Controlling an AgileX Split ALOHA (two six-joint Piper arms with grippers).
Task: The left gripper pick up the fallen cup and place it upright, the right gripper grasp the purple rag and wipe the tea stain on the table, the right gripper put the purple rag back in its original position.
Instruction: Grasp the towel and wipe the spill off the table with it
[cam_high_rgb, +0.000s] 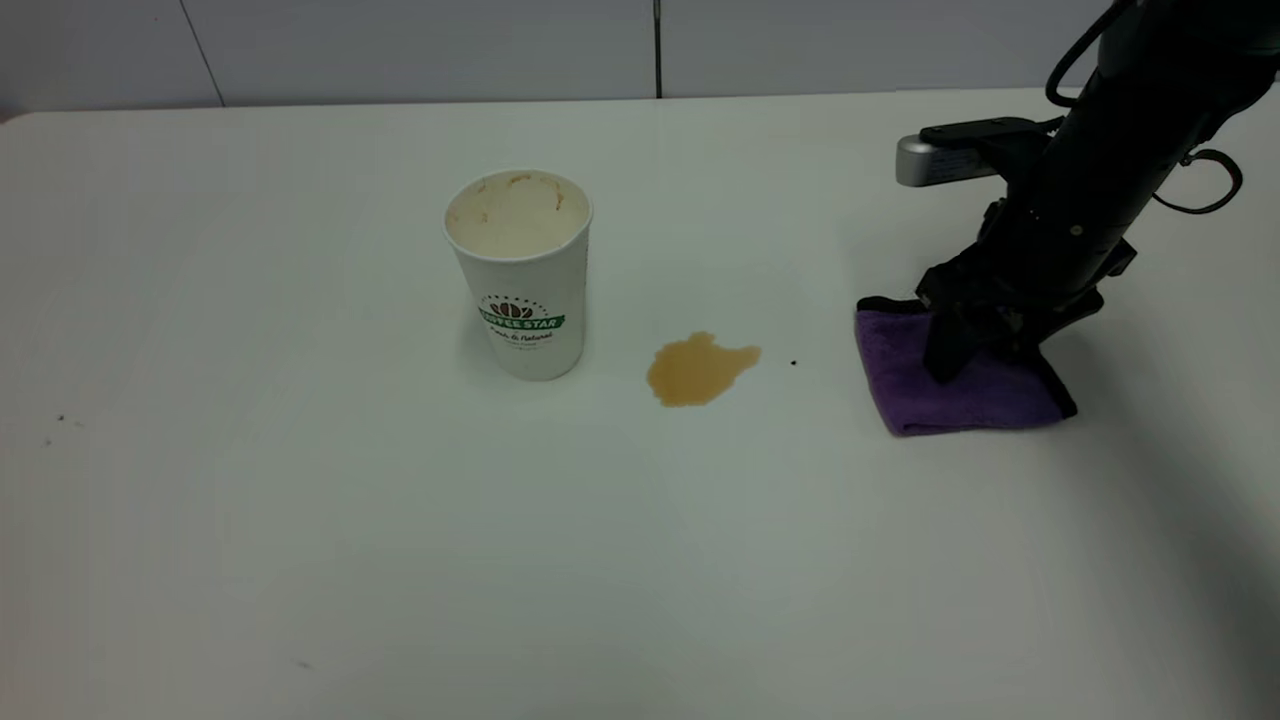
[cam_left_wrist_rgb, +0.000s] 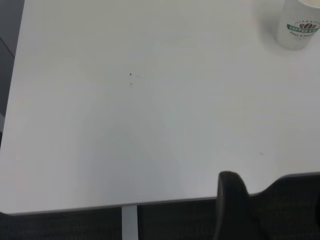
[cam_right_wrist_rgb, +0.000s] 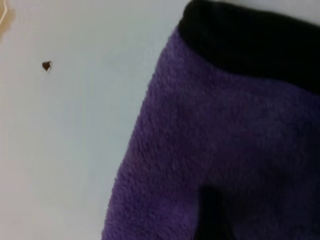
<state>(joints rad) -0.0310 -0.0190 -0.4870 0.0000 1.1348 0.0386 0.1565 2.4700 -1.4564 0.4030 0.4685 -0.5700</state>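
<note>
White tabletop (cam_high_rgb: 300, 500): upright white paper cup (cam_high_rgb: 520, 275), brown tea stain (cam_high_rgb: 698, 369), right gripper (cam_high_rgb: 975, 345) pressing folded purple rag (cam_high_rgb: 955, 385), fingers mostly open.

A bare lab-like test bench: plain white table (cam_high_rgb: 300, 550) against pale panelled wall (cam_high_rgb: 400, 45).

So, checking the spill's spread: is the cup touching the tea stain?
Apart. The exterior view shows bare table between the upright cup and the tea stain.

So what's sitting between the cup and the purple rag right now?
In the exterior view, the tea stain lies between cup and purple rag, plus a tiny dark speck.
</note>
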